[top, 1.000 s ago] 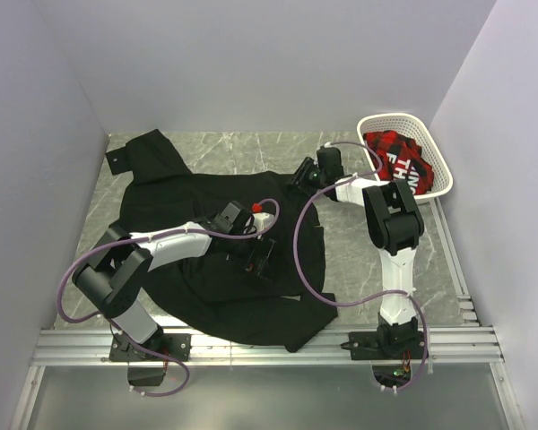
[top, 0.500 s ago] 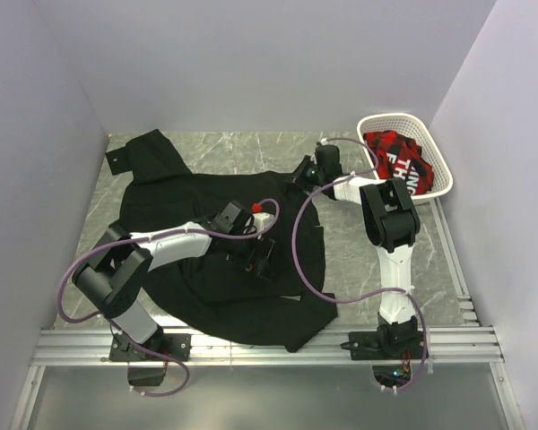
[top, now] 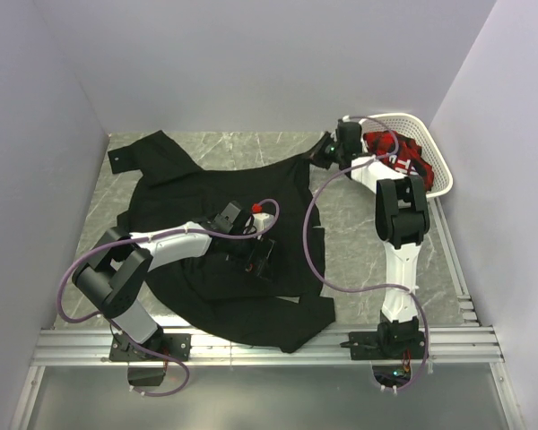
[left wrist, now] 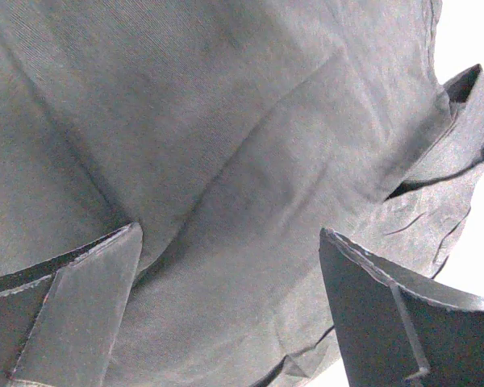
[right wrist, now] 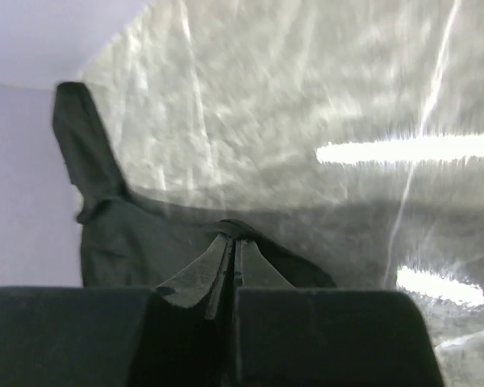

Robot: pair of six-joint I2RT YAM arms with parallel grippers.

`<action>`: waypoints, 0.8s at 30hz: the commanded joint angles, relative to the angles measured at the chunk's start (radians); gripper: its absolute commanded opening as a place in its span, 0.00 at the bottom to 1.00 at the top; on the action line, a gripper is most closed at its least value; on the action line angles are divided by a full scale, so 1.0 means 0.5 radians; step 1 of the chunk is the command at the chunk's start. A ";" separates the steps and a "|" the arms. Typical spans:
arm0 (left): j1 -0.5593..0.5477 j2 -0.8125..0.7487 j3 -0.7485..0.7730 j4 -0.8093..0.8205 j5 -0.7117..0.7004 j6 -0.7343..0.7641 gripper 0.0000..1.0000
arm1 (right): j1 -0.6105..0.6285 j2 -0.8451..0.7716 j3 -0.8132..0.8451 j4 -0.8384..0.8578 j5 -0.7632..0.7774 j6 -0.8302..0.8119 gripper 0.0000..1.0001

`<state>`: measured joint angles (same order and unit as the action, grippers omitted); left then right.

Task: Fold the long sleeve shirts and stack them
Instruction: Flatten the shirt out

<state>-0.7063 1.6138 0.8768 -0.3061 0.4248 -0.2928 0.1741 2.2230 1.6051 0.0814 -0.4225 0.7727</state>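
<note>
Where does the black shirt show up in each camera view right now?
Top external: black shirt spread over the table's left and middle.
Left wrist: fills nearly the whole frame, behind the open left gripper.
Right wrist: lower left, running out from the shut right gripper.
Shared landmark: that pinch on the shirt's far-right edge, near the white basket from above; left wrist shows fabric only.

The shirt (top: 206,184) is matt woven cloth, the table (top: 350,242) glossy marble-look, the basket (top: 441,170) white plastic

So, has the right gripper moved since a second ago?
Yes. The right gripper, shut on the black shirt, has shifted rightward and farther back, closer to the white basket.
</note>
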 commanded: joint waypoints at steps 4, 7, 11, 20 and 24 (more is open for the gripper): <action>-0.008 -0.003 -0.020 -0.164 0.019 0.039 0.99 | -0.081 0.110 0.376 -0.350 -0.088 -0.073 0.01; -0.008 -0.006 -0.023 -0.167 0.016 0.039 0.99 | -0.097 0.125 0.465 -0.429 -0.082 -0.103 0.07; -0.008 -0.006 -0.008 -0.155 0.006 0.033 0.99 | -0.097 0.137 0.585 -0.552 -0.021 -0.149 0.31; -0.008 -0.209 0.225 0.004 -0.147 -0.046 0.99 | -0.057 -0.420 0.082 -0.681 0.415 -0.312 0.65; -0.005 -0.319 0.372 0.063 -0.279 -0.095 0.99 | 0.035 -0.730 -0.215 -0.828 0.654 -0.361 0.65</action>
<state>-0.7067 1.5368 0.9733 -0.3389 0.3470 -0.3157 0.1524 2.0098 1.5520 -0.2859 -0.2173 0.6365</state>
